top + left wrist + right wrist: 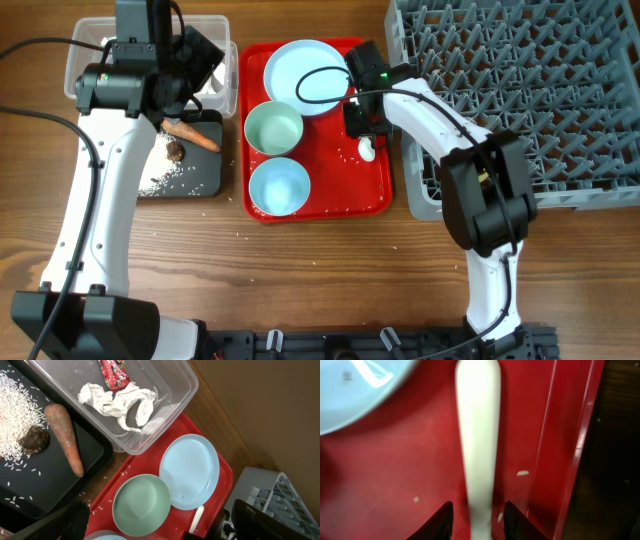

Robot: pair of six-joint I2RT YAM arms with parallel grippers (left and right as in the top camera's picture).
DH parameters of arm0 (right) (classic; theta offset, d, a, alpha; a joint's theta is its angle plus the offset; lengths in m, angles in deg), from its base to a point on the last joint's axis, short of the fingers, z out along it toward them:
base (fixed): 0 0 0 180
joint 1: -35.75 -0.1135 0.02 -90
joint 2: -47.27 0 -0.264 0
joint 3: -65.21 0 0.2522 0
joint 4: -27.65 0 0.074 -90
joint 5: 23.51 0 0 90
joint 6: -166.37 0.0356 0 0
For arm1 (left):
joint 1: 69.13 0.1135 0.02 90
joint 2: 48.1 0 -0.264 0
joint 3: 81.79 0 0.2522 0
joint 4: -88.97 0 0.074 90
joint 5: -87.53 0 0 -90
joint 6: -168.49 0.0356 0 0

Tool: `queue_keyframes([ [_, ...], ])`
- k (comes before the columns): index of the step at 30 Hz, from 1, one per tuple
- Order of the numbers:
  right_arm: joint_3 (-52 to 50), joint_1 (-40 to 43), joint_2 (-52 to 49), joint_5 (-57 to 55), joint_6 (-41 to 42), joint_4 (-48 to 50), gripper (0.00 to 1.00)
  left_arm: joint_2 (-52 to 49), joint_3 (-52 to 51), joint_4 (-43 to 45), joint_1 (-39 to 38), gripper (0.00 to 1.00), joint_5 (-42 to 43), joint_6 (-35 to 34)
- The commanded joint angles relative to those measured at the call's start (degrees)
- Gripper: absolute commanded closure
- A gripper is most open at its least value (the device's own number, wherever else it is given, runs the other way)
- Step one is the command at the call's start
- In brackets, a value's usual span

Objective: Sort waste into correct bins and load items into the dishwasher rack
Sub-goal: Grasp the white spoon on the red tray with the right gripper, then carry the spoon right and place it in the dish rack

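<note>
The right tool [479,522] is hanging low over the red serving tray [380,475] with its fingers [445,521] spread, one on each side of the white spoon [477,435], whose handle is running from between them toward 12 o'clock in the wrist view, a thin strip of tray showing either side, so nothing is being pinched. Overhead, the spoon is lying near the tray's 3 o'clock edge, at 5 o'clock of the blue plate [305,75] and near the grey rack [520,90]. The left tool [198,58] is hovering over the clear tub [90,45] at the worktop's [330,270] 10 o'clock, spread and holding nothing
</note>
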Motion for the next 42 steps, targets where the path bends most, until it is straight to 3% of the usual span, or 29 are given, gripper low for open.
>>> queue_keyframes([
  [1, -0.5, 0.1, -1.1, -4.1, -1.2, 1.8, 0.66, -0.1, 0.1, -0.4, 0.3, 0.07, -0.6, -0.1],
  [5, -2.1, 0.1, -1.1, -4.1, -2.5, 3.6, 0.68, -0.1, 0.1, -1.4, 0.2, 0.02, -0.6, -0.1],
  [8, -3.1, 0.1, -1.1, -3.9, -2.4, 3.5, 0.94, -0.1, 0.1, -1.7, 0.2, 0.02, -0.6, -0.1],
  [9, -3.2, 0.1, -1.1, -3.6, -2.4, 2.9, 0.96, -0.1, 0.1, -1.9, 0.2, 0.0, -0.6, -0.1],
  [19, -1.7, 0.1, -0.3, 0.7, -2.6, 0.0, 0.96, -0.1, 0.1, -1.9, 0.2, 0.0, -0.6, -0.1],
  [24, 4.3, 0.2, 11.5, 6.8, -2.3, -7.4, 0.95, -0.1, 0.1, -1.9, 0.2, 0.0, -0.6, -0.1],
  [27, 5.6, 2.3, 23.2, 1.8, 5.9, -12.7, 0.96, -0.1, 0.1, -1.9, 0.2, 0.0, -0.6, -0.1],
  [31, 5.4, 12.0, 32.9, -15.2, 21.7, -21.5, 0.96, -0.1, 0.1, -3.4, 0.2, 0.0, -0.6, -0.1],
  [38, 0.4, 23.8, 30.6, -26.0, 45.9, -20.5, 0.96, -0.1, 0.1, -4.0, 0.2, 0.0, -0.6, -0.1],
  [42, -3.5, 24.6, 26.1, -21.4, 47.3, -13.0, 0.96, -0.2, 0.1, -4.1, 0.2, 0.0, -1.1, -0.1],
])
